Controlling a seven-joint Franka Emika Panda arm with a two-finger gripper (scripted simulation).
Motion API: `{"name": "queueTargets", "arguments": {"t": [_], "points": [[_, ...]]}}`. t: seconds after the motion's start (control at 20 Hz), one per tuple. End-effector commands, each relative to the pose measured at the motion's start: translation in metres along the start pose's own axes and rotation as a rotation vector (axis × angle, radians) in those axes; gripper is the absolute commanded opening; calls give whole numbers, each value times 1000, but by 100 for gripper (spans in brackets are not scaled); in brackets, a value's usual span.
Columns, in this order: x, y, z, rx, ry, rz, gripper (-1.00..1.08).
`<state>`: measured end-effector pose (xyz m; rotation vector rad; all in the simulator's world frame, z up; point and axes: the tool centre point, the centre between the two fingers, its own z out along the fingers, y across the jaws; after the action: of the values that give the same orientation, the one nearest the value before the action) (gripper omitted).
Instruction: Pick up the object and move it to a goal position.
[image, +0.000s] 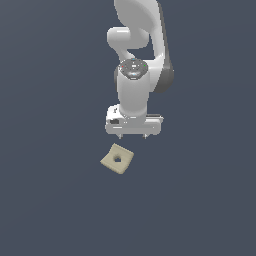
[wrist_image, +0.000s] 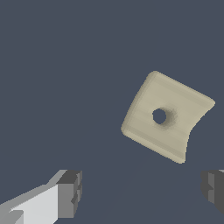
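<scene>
Cream-coloured and kind of soft looking, the block (image: 117, 159) is lying flat on the dark slate-blue bench (image: 50, 200), turned at an angle so its corners are pointing off diagonally instead of lining up with anything. It's a flat square with rounded edges and a small round hole (wrist_image: 159, 116) sitting right in the middle, and in the wrist view one of its sides is looking a bit curved inward. The white arm (image: 135, 75) is coming down from the top of the exterior view with the hand (image: 132, 135) pointing straight down, hanging above the bench and not touching the block at all. The block is sitting just below the hand in the exterior view and a little toward the exterior view's left, so it isn't lined up between the fingers. The hand is spread wide with nothing in it: in the wrist view one grey fingertip (wrist_image: 70, 193) and the other one (wrist_image: 213, 190) are showing way apart from each other, with only bare bench between them and the block lying clear of both.
</scene>
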<state>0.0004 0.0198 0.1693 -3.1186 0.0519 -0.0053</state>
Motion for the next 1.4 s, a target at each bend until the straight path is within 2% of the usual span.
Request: {"name": "queueTargets", "arguments": {"t": [0.0, 0.35, 0.7, 1.0, 1.35], "points": [[0, 0, 0, 0, 0, 0, 68], [-3, -9, -1, 10, -10, -23, 68], [6, -17, -33, 54, 49, -33, 68], [18, -29, -90, 118, 156, -58, 68], [25, -48, -192, 187, 348, -113, 68]]}}
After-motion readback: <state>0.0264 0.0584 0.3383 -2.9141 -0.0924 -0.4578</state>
